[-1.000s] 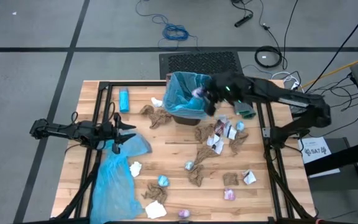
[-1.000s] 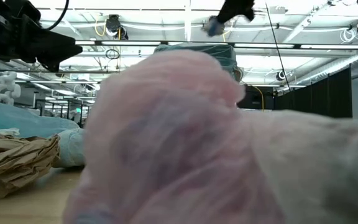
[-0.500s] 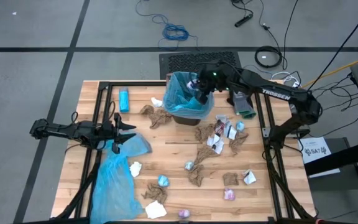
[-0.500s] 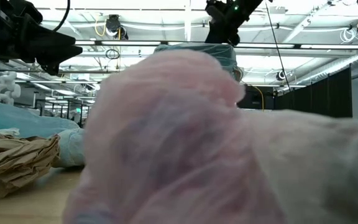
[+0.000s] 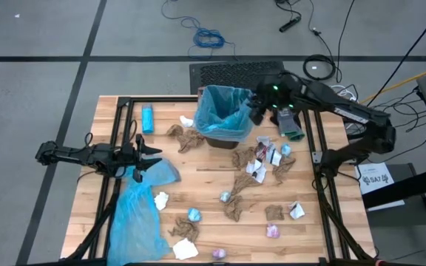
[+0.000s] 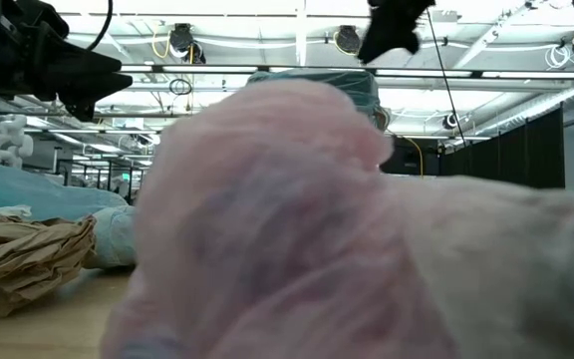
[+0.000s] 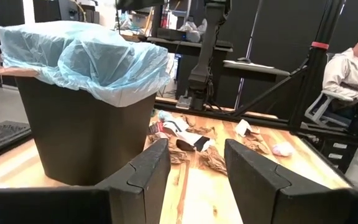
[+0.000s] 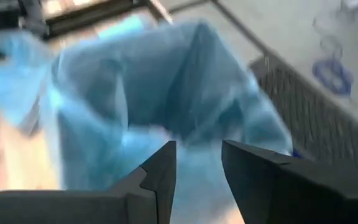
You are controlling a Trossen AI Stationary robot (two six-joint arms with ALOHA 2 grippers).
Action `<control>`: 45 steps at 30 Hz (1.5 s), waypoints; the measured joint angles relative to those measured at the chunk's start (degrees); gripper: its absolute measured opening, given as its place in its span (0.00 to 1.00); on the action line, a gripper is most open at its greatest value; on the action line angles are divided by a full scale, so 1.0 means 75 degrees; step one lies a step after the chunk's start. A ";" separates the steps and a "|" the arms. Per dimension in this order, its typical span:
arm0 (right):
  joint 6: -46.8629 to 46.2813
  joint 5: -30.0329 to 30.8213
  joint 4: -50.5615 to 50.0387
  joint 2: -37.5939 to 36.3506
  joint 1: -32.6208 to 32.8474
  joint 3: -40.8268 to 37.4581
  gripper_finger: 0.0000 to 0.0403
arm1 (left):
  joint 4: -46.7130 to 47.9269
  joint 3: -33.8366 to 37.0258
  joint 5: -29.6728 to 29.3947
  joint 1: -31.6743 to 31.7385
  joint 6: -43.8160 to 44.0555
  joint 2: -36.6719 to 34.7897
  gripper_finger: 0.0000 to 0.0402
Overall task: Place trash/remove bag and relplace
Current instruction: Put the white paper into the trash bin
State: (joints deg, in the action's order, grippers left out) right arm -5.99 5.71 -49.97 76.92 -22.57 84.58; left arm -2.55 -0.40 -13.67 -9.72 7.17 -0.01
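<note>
Right gripper (image 5: 255, 108) hangs just beside far right rim of bin (image 5: 224, 118), above tabletop (image 5: 198, 185). Jaws parted, nothing between them; right wrist view looks down into blue liner (image 8: 166, 106). Left gripper (image 5: 148, 157) waits over left side of tabletop, jaws apart and empty, above loose blue bag (image 5: 139, 214). Trash (image 5: 254, 171) lies scattered on tabletop: brown wads, white bits, blue and pink wrappers, mostly right of and in front of bin. Pink scrap (image 6: 297, 229) fills low view.
</note>
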 joint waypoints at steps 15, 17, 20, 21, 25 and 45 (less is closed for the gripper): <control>-0.5475 0.1713 -0.3231 -0.2810 0.4409 -0.1965 0.28 | 0.0000 0.0000 0.0017 -0.0002 0.0013 0.0000 0.39; -0.6405 0.1798 -0.3219 -0.2939 0.5067 -0.2711 0.28 | 0.0003 0.0000 0.0057 -0.0002 0.0035 0.0000 0.39; -0.7595 0.1734 -0.2860 -0.2954 0.5997 -0.3844 0.28 | 0.0007 0.0000 0.0090 0.0000 0.0183 0.0000 0.39; -0.7892 0.1643 -0.2573 -0.2949 0.6275 -0.4189 0.28 | 0.0010 0.0000 0.0114 0.0000 0.0201 0.0000 0.39; -0.8889 0.1398 -0.1426 -0.2856 0.7275 -0.5166 0.28 | 0.0023 0.0000 0.0198 0.0000 0.0214 0.0000 0.39; -0.8314 0.0004 -0.1108 -0.1612 0.9882 -0.5403 0.28 | 0.0026 0.0000 0.0216 0.0000 0.0203 0.0000 0.39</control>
State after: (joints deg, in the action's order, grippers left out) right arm -68.35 5.74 -58.28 64.83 51.54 44.05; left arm -2.35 -0.40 -12.05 -9.72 8.69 -0.01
